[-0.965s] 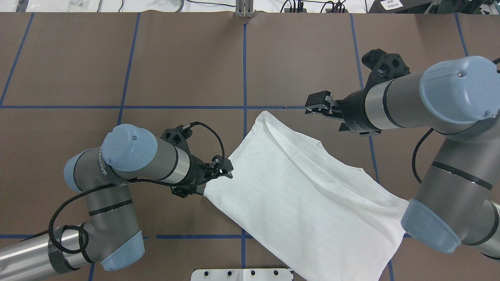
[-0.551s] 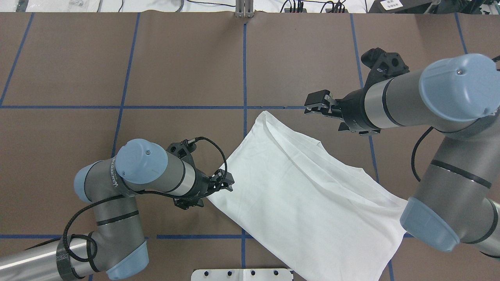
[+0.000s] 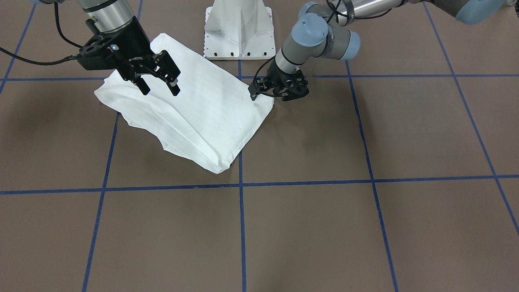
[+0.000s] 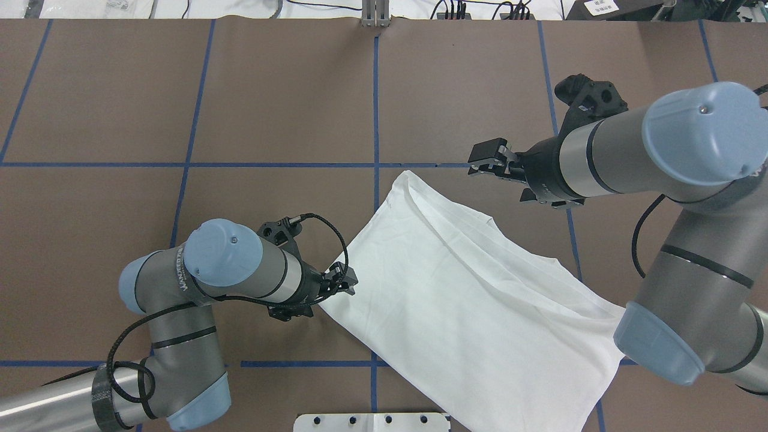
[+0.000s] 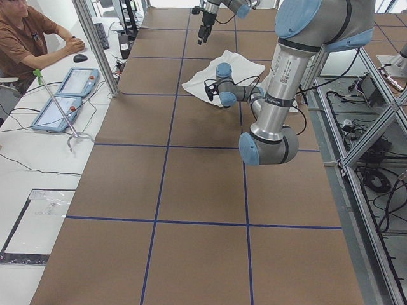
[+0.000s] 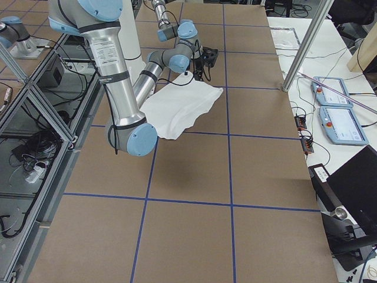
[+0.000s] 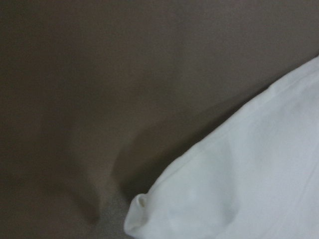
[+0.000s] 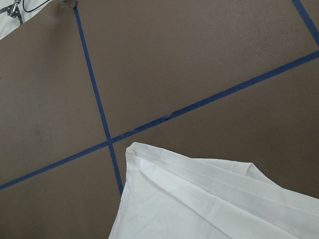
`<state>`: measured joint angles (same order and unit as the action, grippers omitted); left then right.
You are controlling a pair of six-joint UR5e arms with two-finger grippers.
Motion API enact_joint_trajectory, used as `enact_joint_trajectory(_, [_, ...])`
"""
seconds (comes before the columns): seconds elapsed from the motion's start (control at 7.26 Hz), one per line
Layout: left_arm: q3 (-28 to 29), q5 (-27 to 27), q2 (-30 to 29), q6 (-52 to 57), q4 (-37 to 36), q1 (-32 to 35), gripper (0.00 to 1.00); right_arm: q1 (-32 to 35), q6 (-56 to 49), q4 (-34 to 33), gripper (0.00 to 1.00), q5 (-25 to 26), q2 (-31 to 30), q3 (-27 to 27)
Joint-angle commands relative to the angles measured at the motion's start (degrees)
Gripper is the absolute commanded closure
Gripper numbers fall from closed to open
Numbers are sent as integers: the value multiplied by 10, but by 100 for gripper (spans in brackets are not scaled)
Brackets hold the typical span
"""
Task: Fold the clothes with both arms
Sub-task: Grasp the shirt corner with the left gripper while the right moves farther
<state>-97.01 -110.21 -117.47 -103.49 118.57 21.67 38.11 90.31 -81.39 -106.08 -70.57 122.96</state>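
The white shirt (image 4: 468,300) lies folded into a long slanted rectangle on the brown table, with no print or collar showing. Its folded edges also show in the front view (image 3: 194,109) and the right wrist view (image 8: 199,199). My left gripper (image 4: 347,281) sits low at the shirt's left edge near its corner (image 7: 249,189). Its jaws look open in the front view (image 3: 267,94), with nothing held. My right gripper (image 4: 483,161) hangs open above the table, to the right of the shirt's far corner. In the front view the right gripper (image 3: 159,87) hovers over the cloth.
The white pedestal (image 3: 239,28) stands at the robot's edge of the table, touching the shirt's near end (image 4: 372,422). Blue tape lines (image 4: 376,108) grid the table. A person (image 5: 25,38) sits at a side desk with two tablets (image 5: 63,95).
My left arm has drawn back toward the robot, lowering its gripper to the shirt's left edge near the corner. The right arm and the shirt have hardly moved.
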Motion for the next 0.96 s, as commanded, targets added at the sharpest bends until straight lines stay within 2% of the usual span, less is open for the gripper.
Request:
enact_joint_trajectory(0.0, [7,12,0,2,1,1,25,0,0,0,0,0,0,0])
enact_joint_trajectory(0.28, [6,18,0,0,1,1,55,0,0,0,0,0,0,0])
enact_joint_trajectory(0.41, [4,18,2,2,0,0,65,1,0,0,0,0,-1,0])
enact_joint_trajectory(0.69, [-7,18,10,4,0,3,100,1,0,0,0,0,-4,0])
enact_joint_trajectory(0.83, [-11,18,9,4,-1,6,100,2,0,0,0,0,-4,0])
